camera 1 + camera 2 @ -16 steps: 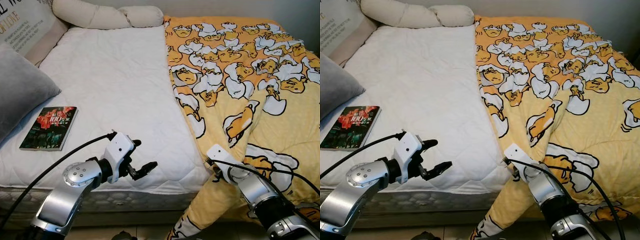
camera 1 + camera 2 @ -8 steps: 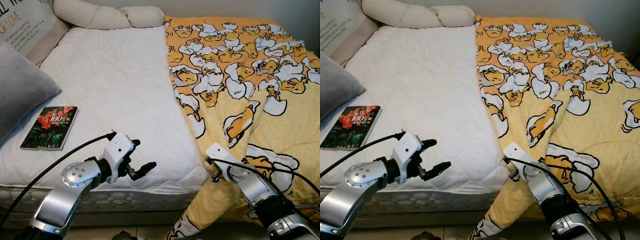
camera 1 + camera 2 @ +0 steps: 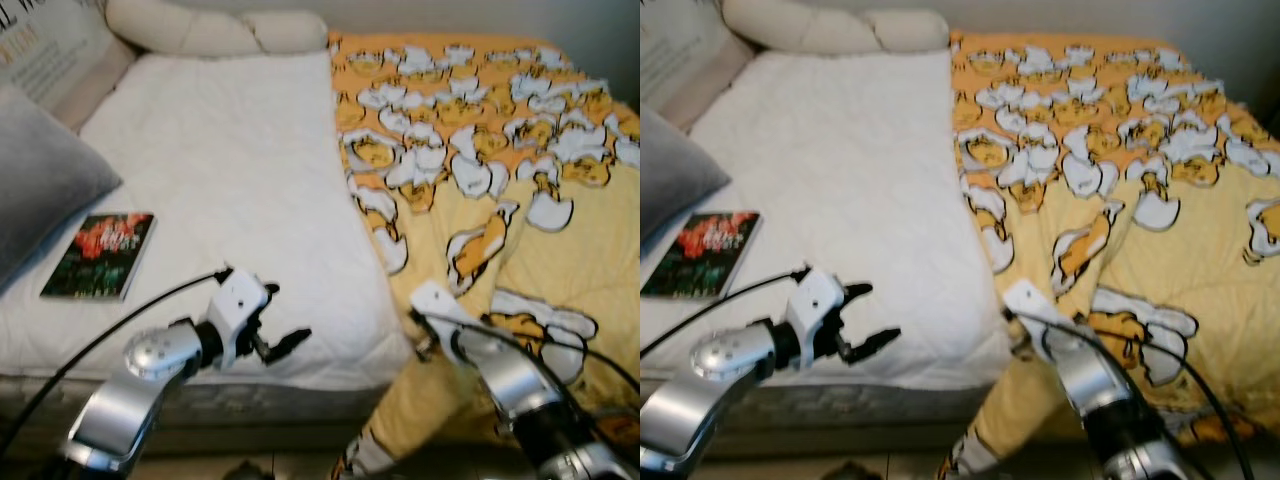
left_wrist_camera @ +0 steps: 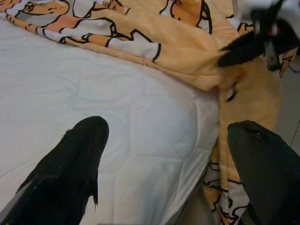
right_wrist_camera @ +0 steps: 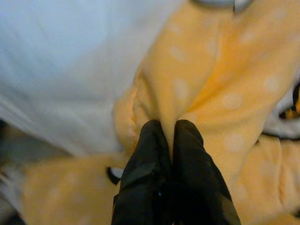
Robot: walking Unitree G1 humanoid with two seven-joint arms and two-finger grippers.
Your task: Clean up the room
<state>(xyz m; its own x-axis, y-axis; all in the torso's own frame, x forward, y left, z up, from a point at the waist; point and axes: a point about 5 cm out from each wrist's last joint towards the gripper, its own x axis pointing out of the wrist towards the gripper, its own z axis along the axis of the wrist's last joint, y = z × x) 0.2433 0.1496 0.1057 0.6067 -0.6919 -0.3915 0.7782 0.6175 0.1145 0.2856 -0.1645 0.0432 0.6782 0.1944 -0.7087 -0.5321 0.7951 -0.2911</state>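
1. We judge the step in hand to be making the bed: our right gripper (image 5: 165, 133) is clenched on a fold of the yellow blanket (image 3: 520, 200) at lower centre of the head views, where it spills off the mattress (image 3: 230, 180) edge.
2. The blanket covers the right half of the frame; the white mattress lies bare on the left.
3. Our left gripper (image 3: 283, 340) hovers released over the front part of the bare mattress.
4. Next we likely need to draw the held edge leftward across the mattress, keeping the pinch firm.
5. A book (image 3: 98, 254) sits at left, beside a grey pillow (image 3: 45, 170).
6. Against half a second ago, the view has blurred and shifted slightly; the arms look almost unchanged.
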